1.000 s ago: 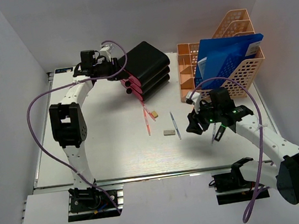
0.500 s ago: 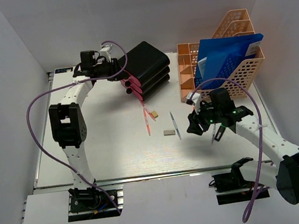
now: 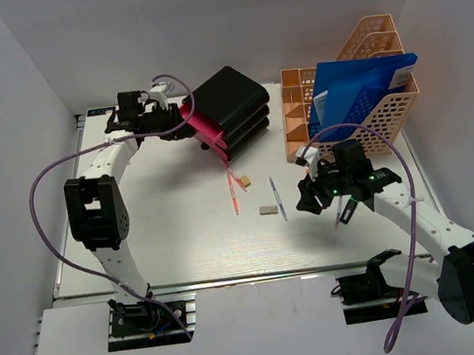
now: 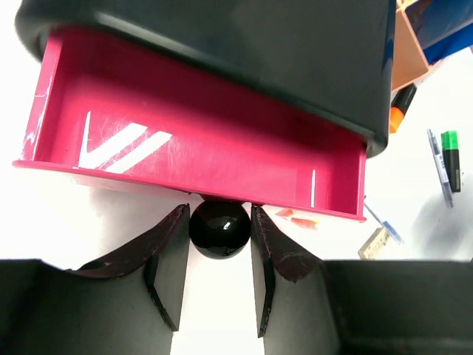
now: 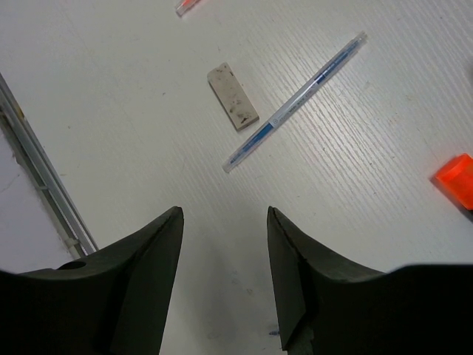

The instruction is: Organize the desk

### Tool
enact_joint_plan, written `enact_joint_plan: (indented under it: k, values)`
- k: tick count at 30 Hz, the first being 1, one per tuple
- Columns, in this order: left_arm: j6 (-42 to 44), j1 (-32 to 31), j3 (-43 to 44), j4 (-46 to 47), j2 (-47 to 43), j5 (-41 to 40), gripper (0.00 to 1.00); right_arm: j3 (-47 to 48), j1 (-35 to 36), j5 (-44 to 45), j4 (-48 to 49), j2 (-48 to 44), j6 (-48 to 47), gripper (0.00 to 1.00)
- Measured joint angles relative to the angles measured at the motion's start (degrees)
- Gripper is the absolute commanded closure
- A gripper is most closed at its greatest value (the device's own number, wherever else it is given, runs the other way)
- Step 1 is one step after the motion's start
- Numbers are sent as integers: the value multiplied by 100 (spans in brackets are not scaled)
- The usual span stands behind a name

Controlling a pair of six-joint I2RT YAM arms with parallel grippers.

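Note:
On the white desk (image 3: 182, 229) stands a black drawer box (image 3: 232, 107). Its top pink drawer (image 4: 185, 155) is pulled out and looks empty inside. My left gripper (image 4: 219, 222) is shut on the drawer's round black knob (image 4: 219, 228), at the back left of the top view (image 3: 177, 113). My right gripper (image 5: 225, 214) hangs open over bare desk with nothing between its fingers. A blue pen (image 5: 295, 103) and a grey eraser (image 5: 233, 96) lie just beyond it, and in the top view it is right of the pen (image 3: 306, 199).
A peach mesh rack (image 3: 387, 112) holding blue folders (image 3: 357, 90) stands at the back right. A pink pen (image 3: 232, 194) and a small tan eraser (image 3: 245, 181) lie mid-desk. An orange item (image 5: 454, 180) lies behind my right gripper. The desk's metal rail (image 5: 37, 170) runs along the front.
My left gripper has moved left with the knob, sliding the top pink drawer out of the box. The right arm has stayed put.

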Motion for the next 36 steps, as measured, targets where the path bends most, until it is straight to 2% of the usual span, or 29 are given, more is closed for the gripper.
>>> enact_joint_plan:
  k: [2, 3, 5, 6, 9, 10, 17, 24, 28, 31, 32, 34, 36]
  values:
    - [13, 31, -199, 4, -149, -50, 68, 0, -15, 2, 0, 0, -2, 44]
    - [17, 39, -302, 20, -219, -79, 63, 0, -20, 2, 0, 0, -2, 44]
    - [22, 42, -455, 59, -332, -133, 43, 0, -24, 9, 0, 0, -2, 42]
    - [50, 42, -494, 50, -374, -160, 29, -2, -24, 13, 0, 0, -2, 42]
    - [13, 39, -549, -17, -411, -280, 5, -24, -24, 22, 7, 0, -7, 41]
    - [-17, 39, -566, -28, -411, -326, 3, -42, -24, 22, 7, 0, -9, 40]
    - [-302, 55, -907, 48, -802, -807, 2, -101, -24, 76, 2, 0, -105, 38]
    - [-782, 105, -1834, 505, -2164, -1445, 2, -122, -24, 192, 7, 0, -181, 39]
    - [-1248, 116, -2441, 684, -3344, -1886, 2, -254, -17, 238, 2, -24, -396, 45]
    - [-1569, 127, -2929, 636, -4271, -2044, 2, -361, 4, 42, -74, -186, -835, 54]
    - [-1661, 131, -3082, 577, -4564, -2046, 2, -378, 28, -59, -125, -249, -1088, 65]
    - [-1775, 131, -3379, 507, -4977, -2039, 4, -376, 109, -289, -186, -299, -1674, 76]
    - [-1816, 109, -3768, 474, -5307, -2048, 7, -339, 232, -442, -245, -195, -2142, 72]
